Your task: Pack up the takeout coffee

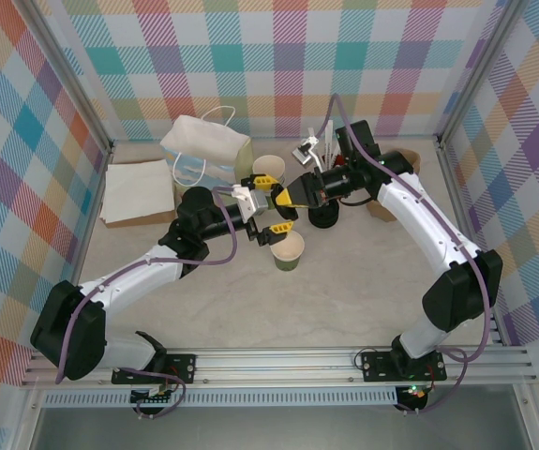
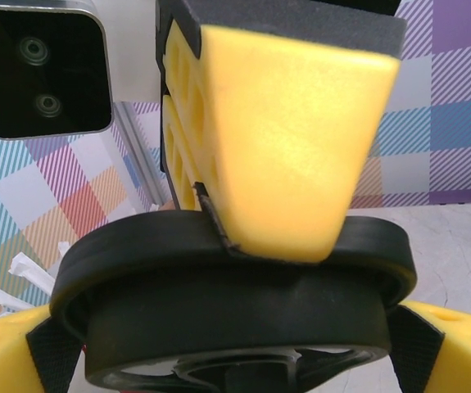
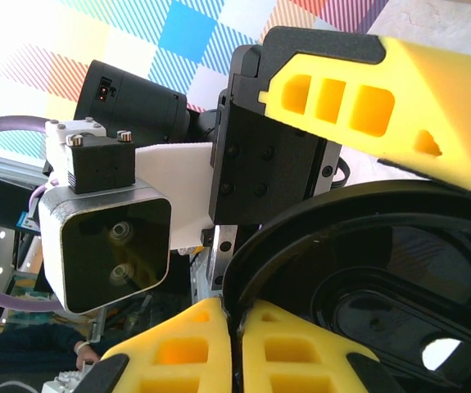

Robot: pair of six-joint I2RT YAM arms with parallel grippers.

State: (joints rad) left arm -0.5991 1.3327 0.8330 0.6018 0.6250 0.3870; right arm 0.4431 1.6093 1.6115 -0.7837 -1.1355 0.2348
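The takeout coffee's green cup (image 1: 288,251) stands lidless on the table, its cream inside showing. Its black lid (image 2: 235,303) hangs just above and behind it, between both grippers. My right gripper (image 3: 237,307) is shut on the lid's (image 3: 366,270) rim, and one of its yellow fingers (image 2: 292,139) lies over the top. My left gripper (image 2: 231,348) stands very wide around the lid, with its pads (image 2: 51,352) against the rim on both sides. From above, the left gripper (image 1: 276,203) and right gripper (image 1: 294,197) meet nose to nose.
A white gift bag (image 1: 203,148) stands at the back left beside a flat pile of paper (image 1: 138,190). A stack of lidless green cups (image 1: 267,171) and a stack of black lids (image 1: 323,217) flank the grippers. Checked walls and metal rails (image 1: 447,178) close in the table.
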